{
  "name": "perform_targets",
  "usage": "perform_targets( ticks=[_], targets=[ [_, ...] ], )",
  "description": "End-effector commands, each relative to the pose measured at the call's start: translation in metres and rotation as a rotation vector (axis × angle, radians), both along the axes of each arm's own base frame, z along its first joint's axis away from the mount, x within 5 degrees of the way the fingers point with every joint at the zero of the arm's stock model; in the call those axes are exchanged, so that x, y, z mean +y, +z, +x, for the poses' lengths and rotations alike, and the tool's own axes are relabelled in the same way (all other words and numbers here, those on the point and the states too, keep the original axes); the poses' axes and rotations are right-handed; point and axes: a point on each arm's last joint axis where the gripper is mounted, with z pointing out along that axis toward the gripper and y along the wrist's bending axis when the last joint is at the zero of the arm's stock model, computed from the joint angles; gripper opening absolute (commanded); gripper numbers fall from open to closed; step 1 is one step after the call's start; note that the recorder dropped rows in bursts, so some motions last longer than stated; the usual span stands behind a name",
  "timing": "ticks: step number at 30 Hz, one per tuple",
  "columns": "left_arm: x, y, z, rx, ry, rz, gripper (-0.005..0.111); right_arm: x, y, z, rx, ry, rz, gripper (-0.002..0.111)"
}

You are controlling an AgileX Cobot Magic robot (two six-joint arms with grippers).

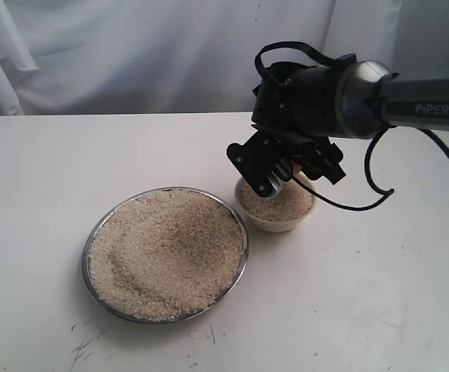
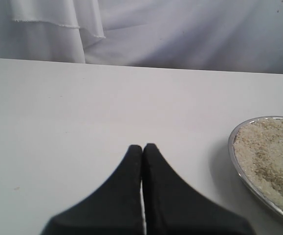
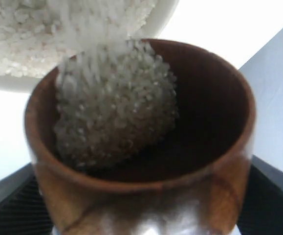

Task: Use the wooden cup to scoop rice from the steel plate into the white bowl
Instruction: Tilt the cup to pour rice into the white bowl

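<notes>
Rice [image 1: 166,248] is what I am moving. My left gripper [image 2: 142,148] is idling near the steel plate [image 1: 87,260], clenched on nothing, and the plate is carrying a broad heap. Just beside it, at its two o'clock, the white bowl [image 1: 277,226] is filling close to its brim. Over the bowl my right gripper [image 1: 292,172] is grasping the wooden cup [image 3: 146,205], tipped and spilling grains downward. I am judging overflow the risk: tilting too fast or drifting off-centre could be scattering grains onto the table [image 1: 379,294].

1. My right pincer [image 1: 300,174] hides nearly all of the wooden cup [image 3: 146,196] and the white bowl's [image 1: 274,223] far rim.
2. The rice [image 3: 95,27] leaving the cup is blurred.
3. The steel plate [image 2: 230,144] is cut off by the left wrist view's edge.
</notes>
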Motion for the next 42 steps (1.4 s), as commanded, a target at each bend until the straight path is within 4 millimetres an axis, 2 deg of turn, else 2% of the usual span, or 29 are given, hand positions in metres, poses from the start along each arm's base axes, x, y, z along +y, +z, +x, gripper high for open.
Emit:
perform_targets(
  ticks=[1, 42],
  targets=[
    [0.000, 0.000, 0.000, -0.013, -0.002, 0.001, 0.000, 0.002, 0.005, 0.000, -0.020, 0.024, -0.031, 0.000],
    [0.000, 0.000, 0.000, -0.013, -0.002, 0.001, 0.000, 0.012, 0.016, -0.007, -0.118, 0.148, -0.255, 0.000]
  ],
)
